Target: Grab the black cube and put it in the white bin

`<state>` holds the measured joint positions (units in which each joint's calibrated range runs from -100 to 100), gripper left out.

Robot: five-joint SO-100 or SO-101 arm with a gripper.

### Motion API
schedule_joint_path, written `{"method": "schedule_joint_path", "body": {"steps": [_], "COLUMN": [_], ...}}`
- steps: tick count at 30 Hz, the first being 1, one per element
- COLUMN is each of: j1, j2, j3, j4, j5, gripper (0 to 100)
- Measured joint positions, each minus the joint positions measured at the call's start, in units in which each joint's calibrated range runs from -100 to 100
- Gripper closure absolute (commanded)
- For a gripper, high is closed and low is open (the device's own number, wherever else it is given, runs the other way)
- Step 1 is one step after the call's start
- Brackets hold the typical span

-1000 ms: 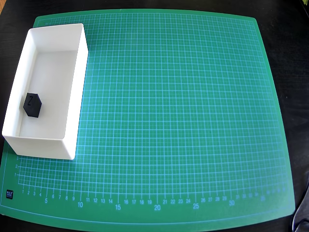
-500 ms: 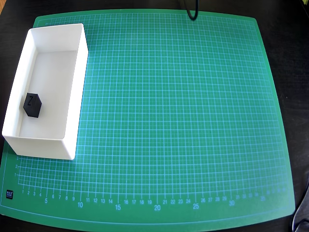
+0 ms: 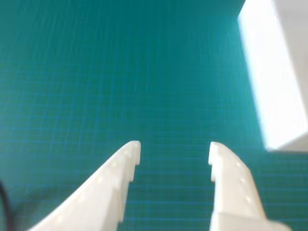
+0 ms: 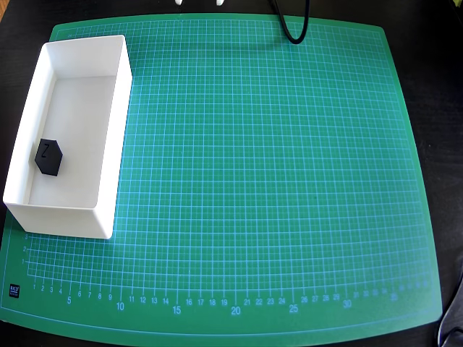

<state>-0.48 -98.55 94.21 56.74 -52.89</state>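
In the overhead view the black cube (image 4: 48, 157), with a Z on its top face, lies on the floor of the white bin (image 4: 116, 123) at the left of the green cutting mat (image 4: 275, 181). My gripper's white fingertips (image 4: 197, 3) just show at the top edge, away from the bin. In the wrist view my gripper (image 3: 174, 151) is open and empty above bare mat. The bin's white wall (image 3: 276, 82) shows blurred at the right. The cube is out of the wrist view.
A black cable (image 4: 293, 25) loops onto the mat's top edge. The mat lies on a dark table (image 4: 445, 87). A dark cable shows at the wrist view's lower left (image 3: 4, 202).
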Motion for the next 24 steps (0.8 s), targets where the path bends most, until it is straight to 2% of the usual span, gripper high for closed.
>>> {"method": "schedule_joint_path", "body": {"steps": [4,7,11,24], "j1": [0.0,0.1,0.1,0.1], "j2": [-0.3,-0.3,-0.3,-0.3], "j3": [1.7,1.8,2.5,5.2], "j4": [0.0,0.0,0.0,0.0], "j5": [-1.6,-2.4,-6.6,-7.1], "gripper": [82,90,99,99]}}
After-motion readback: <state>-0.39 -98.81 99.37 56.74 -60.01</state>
